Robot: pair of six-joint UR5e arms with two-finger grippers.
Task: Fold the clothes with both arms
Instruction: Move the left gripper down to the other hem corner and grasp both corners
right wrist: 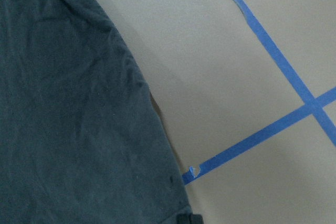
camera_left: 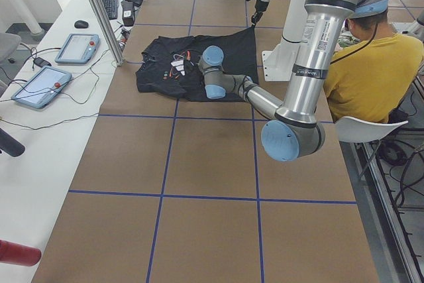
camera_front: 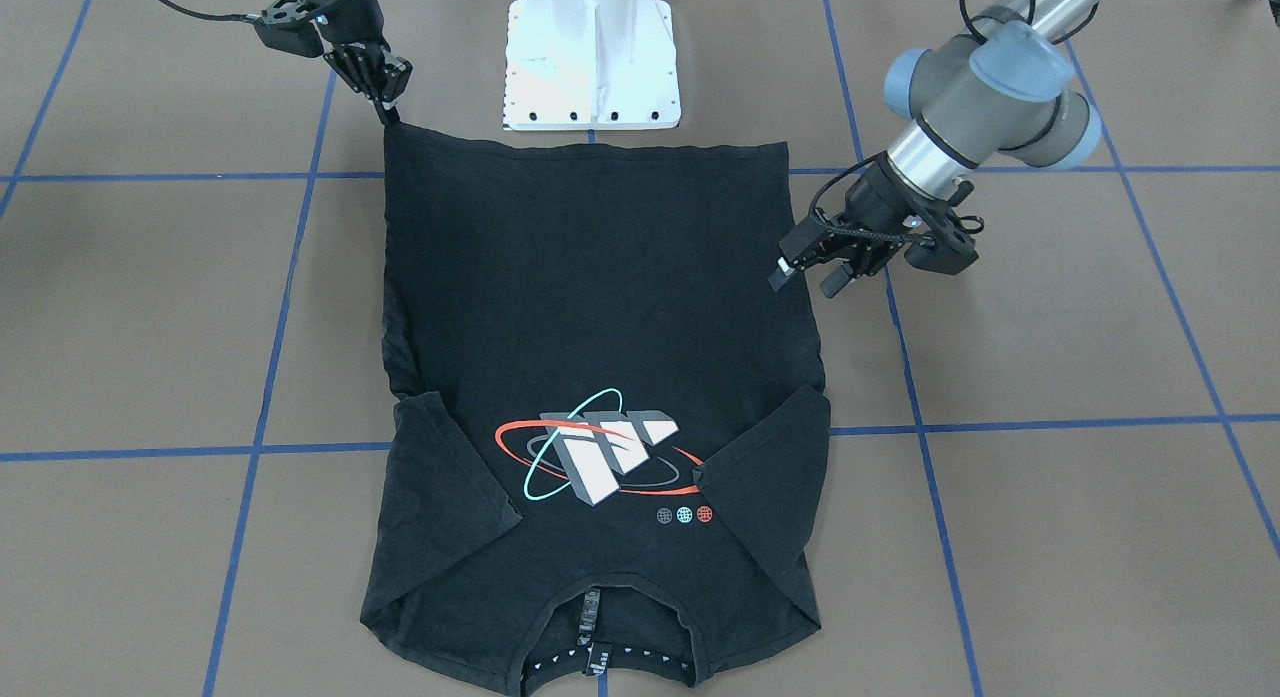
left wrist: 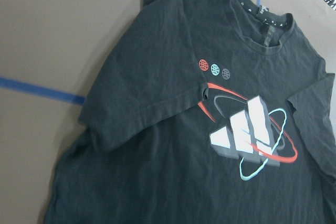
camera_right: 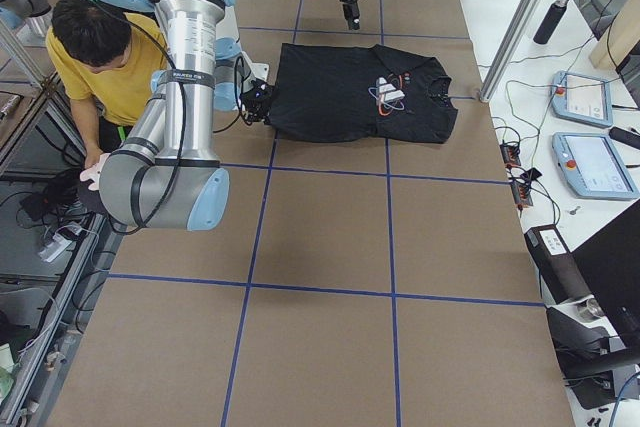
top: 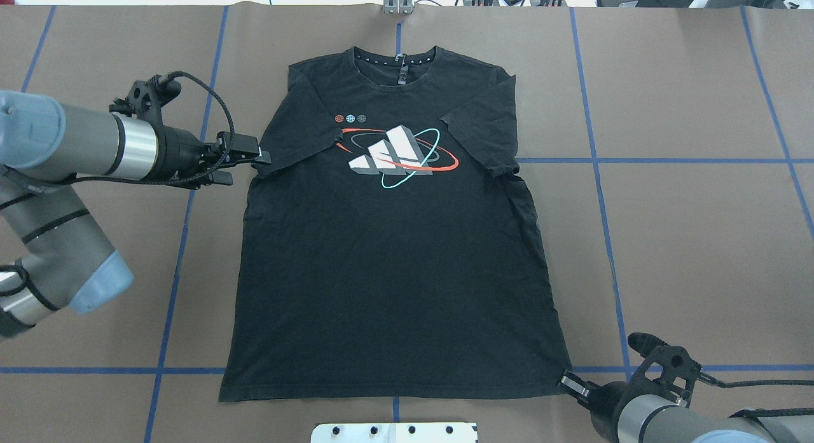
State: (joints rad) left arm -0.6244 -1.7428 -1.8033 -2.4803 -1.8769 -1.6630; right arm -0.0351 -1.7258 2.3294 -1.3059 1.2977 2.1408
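Silver-grey jointed left arm (top: 82,147) and right arm (top: 655,421), pale blue joint caps (camera_front: 1010,62), black cables (top: 216,106), black left pincer (camera_front: 803,283) and right pincer (camera_front: 388,107).

Bright even light, faint soft shadows, T-shirt (left wrist: 173,129) slightly soft in wrist views

The black T-shirt (top: 394,271) lies flat, logo (top: 397,152) up, sleeves (top: 296,135) folded in over the chest, collar (top: 397,60) farthest from the robot.

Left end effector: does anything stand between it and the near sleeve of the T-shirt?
Nothing visible does. The left end effector is open, in the air above the side edge of the T-shirt.
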